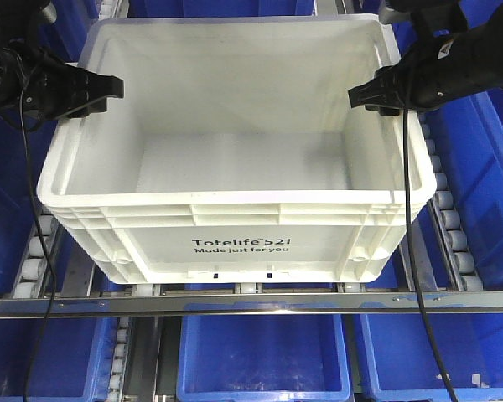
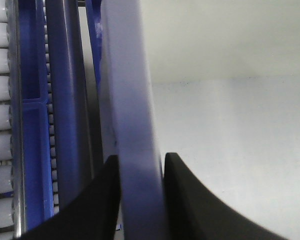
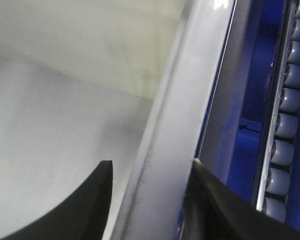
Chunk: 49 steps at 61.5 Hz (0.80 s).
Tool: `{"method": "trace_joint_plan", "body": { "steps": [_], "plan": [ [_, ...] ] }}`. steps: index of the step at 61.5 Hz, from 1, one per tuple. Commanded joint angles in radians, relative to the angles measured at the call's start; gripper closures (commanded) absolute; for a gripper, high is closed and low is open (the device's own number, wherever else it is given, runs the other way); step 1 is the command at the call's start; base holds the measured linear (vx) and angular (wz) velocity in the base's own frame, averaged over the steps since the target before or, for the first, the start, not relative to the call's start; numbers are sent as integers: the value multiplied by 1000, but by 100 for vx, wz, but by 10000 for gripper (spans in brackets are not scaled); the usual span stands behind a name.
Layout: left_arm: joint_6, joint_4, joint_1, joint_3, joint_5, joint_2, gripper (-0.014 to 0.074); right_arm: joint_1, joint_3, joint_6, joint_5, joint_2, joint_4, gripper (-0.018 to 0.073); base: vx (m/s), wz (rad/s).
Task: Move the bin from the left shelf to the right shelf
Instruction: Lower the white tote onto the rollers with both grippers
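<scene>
Front view: the white bin (image 1: 226, 151) sits on the roller lane (image 1: 453, 234), between the two grippers. The left gripper (image 1: 109, 90) bites the bin's left rim, the right gripper (image 1: 362, 96) its right rim. Blue bins (image 1: 264, 356) lie on the level below.

Left wrist view: the rim (image 2: 130, 110) runs up between the black fingers (image 2: 97, 200), one each side, jaws closed on it. Rollers (image 2: 0, 120) lie outside the outer finger.

Right wrist view: the rim (image 3: 182, 125) passes between the jaws, both fingers (image 3: 210, 200) pressed against it; the bin's floor (image 3: 55, 125) lies beyond the inner finger.
</scene>
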<state>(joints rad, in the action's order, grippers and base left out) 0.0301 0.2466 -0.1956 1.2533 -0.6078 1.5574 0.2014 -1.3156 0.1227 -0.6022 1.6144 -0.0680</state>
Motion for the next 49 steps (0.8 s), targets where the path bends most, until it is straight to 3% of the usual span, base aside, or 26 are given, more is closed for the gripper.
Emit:
{"method": "trace_joint_plan", "body": {
  "steps": [1,29,41,49],
  "plan": [
    [33,25,-7,40,84,-45,601,-7,-41,12,103,-39,58,564,0,0],
    [34,24,-7,40,87,-45,569,-7,-41,4,104,-39,62,554,0,0],
    [67,23,-7,40,89,-45,470,-7,-41,4,104,-39,62,497,0,0],
    [71,23,-7,40,89,-45,375,-7,-41,8,104,-39,68,406,0,0]
  ]
}}
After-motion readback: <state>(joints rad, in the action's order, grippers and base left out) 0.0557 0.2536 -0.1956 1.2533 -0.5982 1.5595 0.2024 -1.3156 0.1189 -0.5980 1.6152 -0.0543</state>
